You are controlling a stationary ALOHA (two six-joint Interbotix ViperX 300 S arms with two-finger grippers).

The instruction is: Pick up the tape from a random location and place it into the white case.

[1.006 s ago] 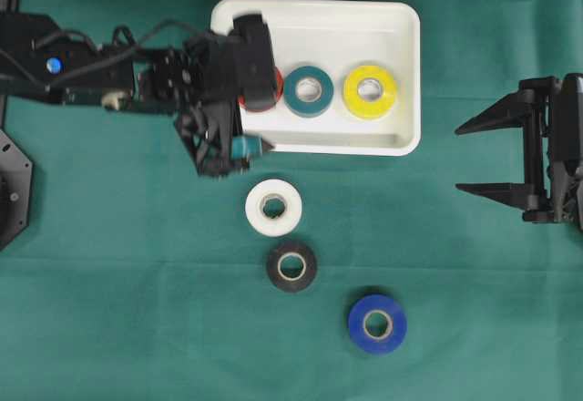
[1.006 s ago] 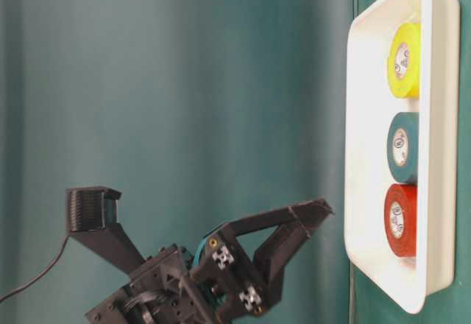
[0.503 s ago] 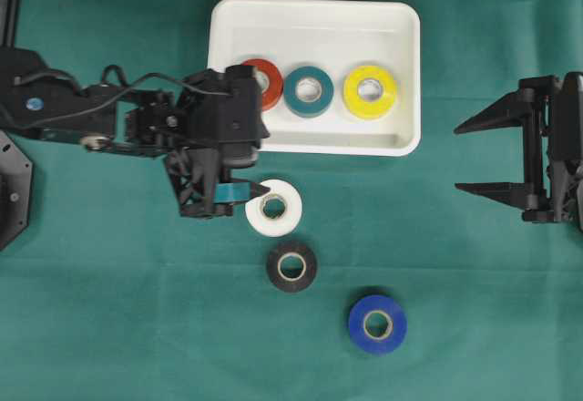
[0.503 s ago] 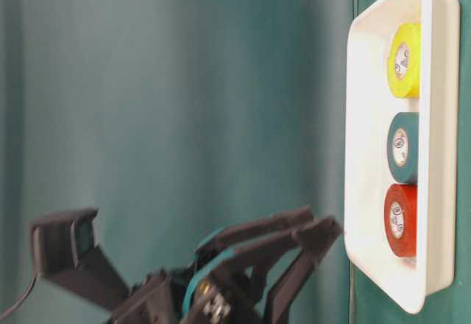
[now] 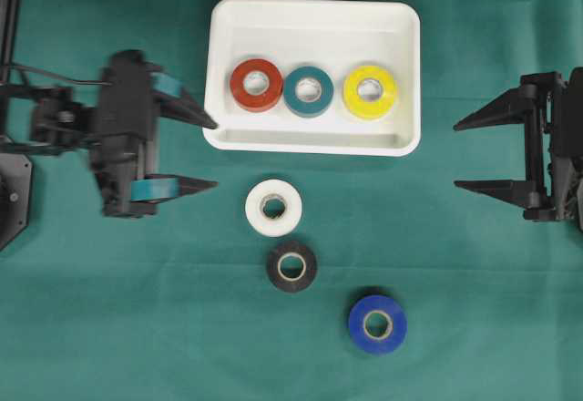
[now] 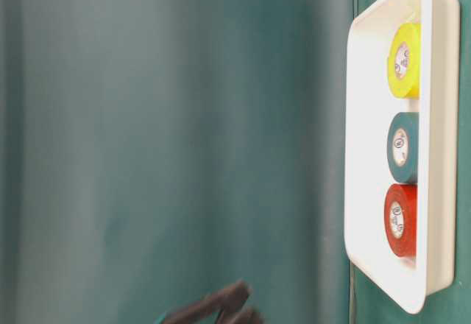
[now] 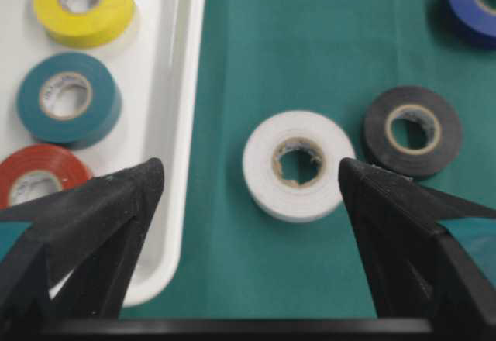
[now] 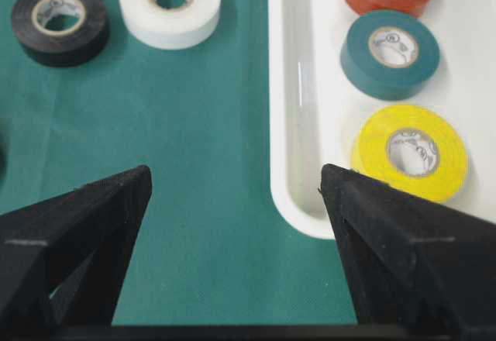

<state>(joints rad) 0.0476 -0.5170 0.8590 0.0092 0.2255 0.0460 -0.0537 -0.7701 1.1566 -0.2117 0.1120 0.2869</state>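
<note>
The white case [image 5: 314, 149] lies at the top middle and holds a red tape roll [image 5: 256, 85], a teal one [image 5: 308, 91] and a yellow one [image 5: 370, 92]. On the green cloth below it lie a white roll [image 5: 273, 207], a black roll [image 5: 291, 266] and a blue roll [image 5: 377, 323]. My left gripper [image 5: 215, 155] is open and empty, left of the case's lower left corner. In the left wrist view the white roll [image 7: 298, 164] lies ahead between its fingers, untouched. My right gripper [image 5: 457, 158] is open and empty at the far right.
The case's rim [image 7: 182, 124] runs close beside the left gripper's upper finger. In the right wrist view the case's corner [image 8: 298, 217] sits just ahead of the right finger. In the table-level view only a blurred fingertip [image 6: 221, 305] shows at the bottom edge.
My left arm has pulled back to the left, away from the case and the white roll, with its jaws open and empty. The red roll stays in the case. The right arm has not moved.
</note>
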